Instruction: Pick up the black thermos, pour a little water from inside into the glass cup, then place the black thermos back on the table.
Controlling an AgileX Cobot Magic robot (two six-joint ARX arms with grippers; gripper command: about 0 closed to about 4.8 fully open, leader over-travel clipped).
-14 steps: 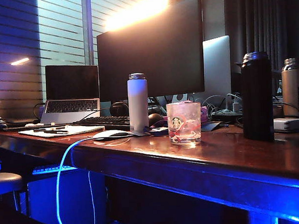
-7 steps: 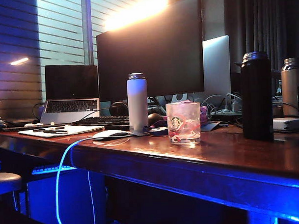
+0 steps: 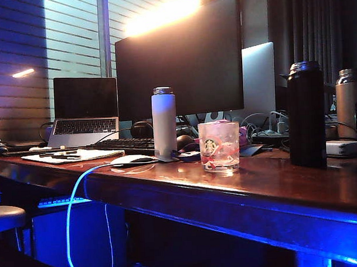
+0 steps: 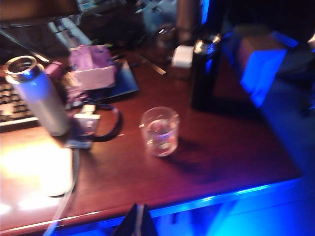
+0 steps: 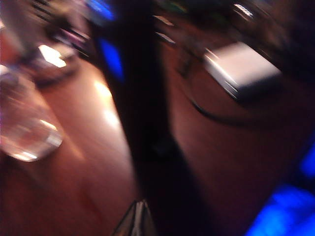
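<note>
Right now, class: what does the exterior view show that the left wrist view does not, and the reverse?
Only the exterior view: the laptop; no gripper appears. Only the left wrist view: the shut left gripper at the table's front edge, looking down into the cup. Both share: the thermos upright on the table, the cup apart from it, and the white bottle. The right gripper shows only in its own blurred view, shut.

An office desk at a window, lit blue below.
A large dark monitor (image 3: pixel 179 57), an open laptop (image 3: pixel 85 110), a keyboard (image 3: pixel 123 146) and tangled cables crowd the table (image 3: pixel 268 183); slatted blinds (image 3: pixel 75 37) far left.
</note>
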